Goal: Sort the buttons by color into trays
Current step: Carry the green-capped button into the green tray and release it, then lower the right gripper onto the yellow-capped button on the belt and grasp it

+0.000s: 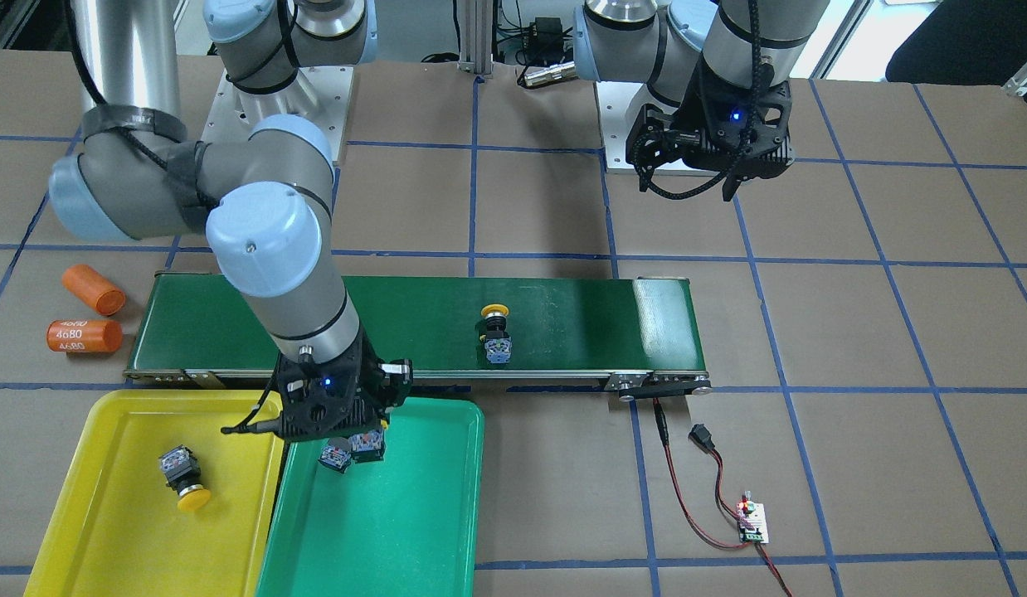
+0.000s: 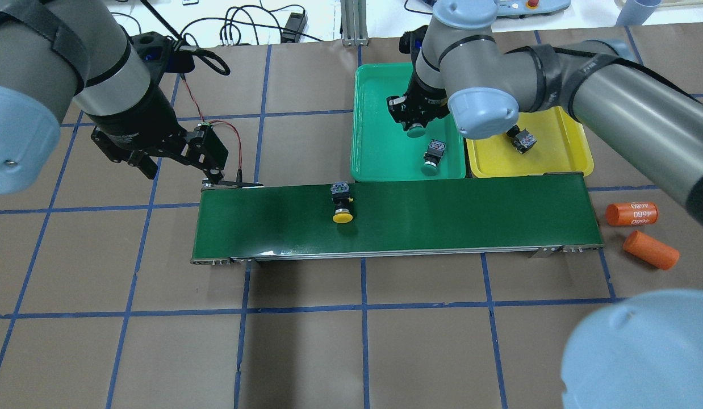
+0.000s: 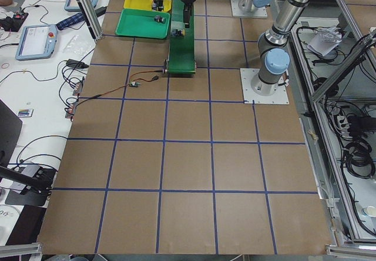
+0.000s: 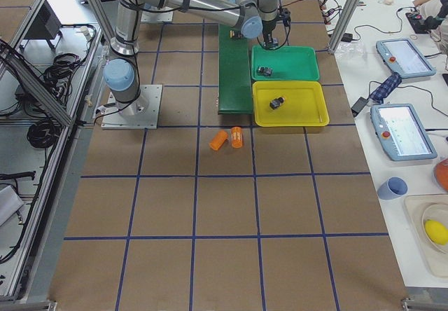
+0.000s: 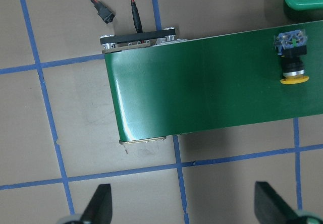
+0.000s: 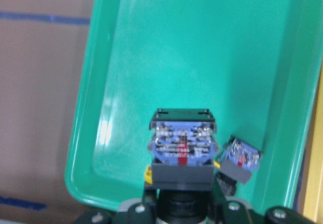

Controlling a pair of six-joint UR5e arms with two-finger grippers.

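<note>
The right arm reaches across the belt, wrist pointing down, its right gripper [image 2: 415,126] clamped on a green-capped button [image 6: 181,153] over the glossy green tray [image 2: 380,153], where a second green button [image 2: 434,154] lies. One yellow-capped button [image 2: 522,140] lies in the yellow tray [image 2: 556,156], and the other yellow button [image 2: 341,204] lies on the glossy conveyor belt [image 2: 442,216]. The left gripper [image 5: 182,199] hangs spread wide over the belt's end

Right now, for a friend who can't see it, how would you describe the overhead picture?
The right gripper holds a green button over the green tray, where a second green button lies. One yellow button sits in the yellow tray; another yellow button sits on the conveyor belt.
</note>
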